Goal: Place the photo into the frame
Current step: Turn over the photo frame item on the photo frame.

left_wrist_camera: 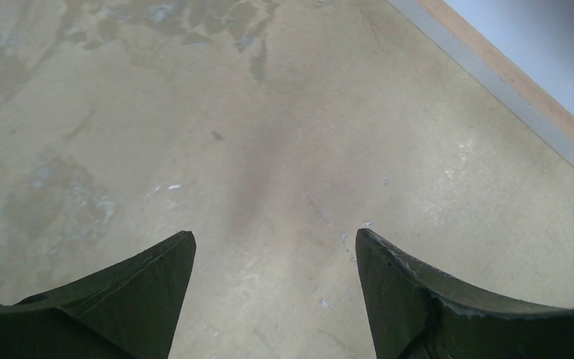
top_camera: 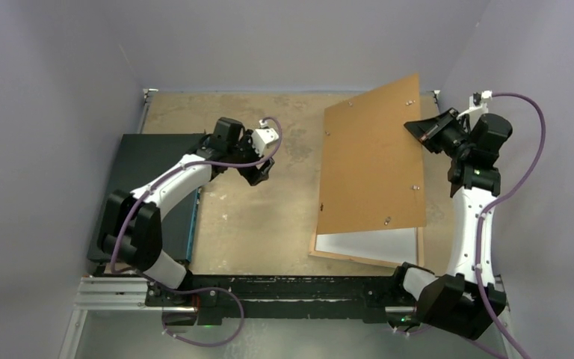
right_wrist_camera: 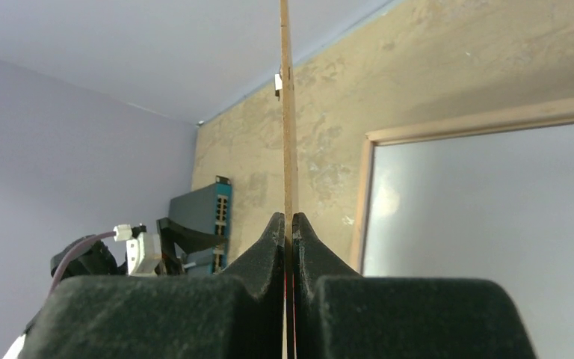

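Note:
My right gripper (top_camera: 412, 129) (right_wrist_camera: 289, 218) is shut on the right edge of the brown backing board (top_camera: 374, 164) (right_wrist_camera: 287, 112) and holds it raised and tilted above the frame (top_camera: 419, 248). The frame lies face down at the table's right; its light wood border (right_wrist_camera: 362, 194) and pale pane (right_wrist_camera: 486, 217) show below the board. Over bare table near the middle, my left gripper (top_camera: 258, 173) (left_wrist_camera: 273, 238) hangs open with nothing between its fingers. A dark flat rectangle with a blue strip on its right edge (top_camera: 149, 179) (right_wrist_camera: 202, 213) lies at the left under my left arm. It looks like the photo, though its picture is unclear.
The worn tan tabletop (top_camera: 261, 224) is walled by grey panels behind and on both sides. A pale strip edges the table (left_wrist_camera: 508, 86). The black rail with the arm bases (top_camera: 284, 288) runs along the near edge.

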Controlling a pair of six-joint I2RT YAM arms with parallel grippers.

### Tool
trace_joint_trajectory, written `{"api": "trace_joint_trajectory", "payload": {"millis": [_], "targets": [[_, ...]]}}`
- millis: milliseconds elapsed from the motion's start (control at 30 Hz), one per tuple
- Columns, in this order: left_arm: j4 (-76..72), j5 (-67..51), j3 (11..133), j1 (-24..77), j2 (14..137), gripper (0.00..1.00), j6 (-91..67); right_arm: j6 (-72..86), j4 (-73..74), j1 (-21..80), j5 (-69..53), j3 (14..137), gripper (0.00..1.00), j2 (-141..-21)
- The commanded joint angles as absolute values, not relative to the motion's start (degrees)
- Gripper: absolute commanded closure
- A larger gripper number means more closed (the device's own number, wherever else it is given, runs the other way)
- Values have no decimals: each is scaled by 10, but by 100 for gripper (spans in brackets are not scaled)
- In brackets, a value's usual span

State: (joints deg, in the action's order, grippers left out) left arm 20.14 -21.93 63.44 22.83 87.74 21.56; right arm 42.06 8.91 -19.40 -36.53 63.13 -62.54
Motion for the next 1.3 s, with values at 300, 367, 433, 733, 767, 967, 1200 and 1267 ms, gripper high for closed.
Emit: {"api": "trace_joint_trajectory", "payload": {"millis": [300,367,433,733,767,967,1200,1267], "targets": [[127,-258,655,265,933,28,197,336,160,-222,-361,618,100,-615],[127,-253,649,265,924,29,201,347,144,-223,-360,599,100,-614],[133,-249,644,265,918,30,205,363,111,-223,-367,577,100,-612],[153,-243,638,264,897,35,198,357,77,-223,-359,529,100,-622],[152,-244,640,264,893,36,197,356,73,-223,-359,526,100,-622],[157,-236,640,264,879,36,203,364,43,-223,-358,504,100,-625],[161,-232,622,264,873,36,207,372,14,-223,-355,494,100,-627],[162,-234,617,264,871,36,208,375,3,-223,-356,490,100,-628]]}}
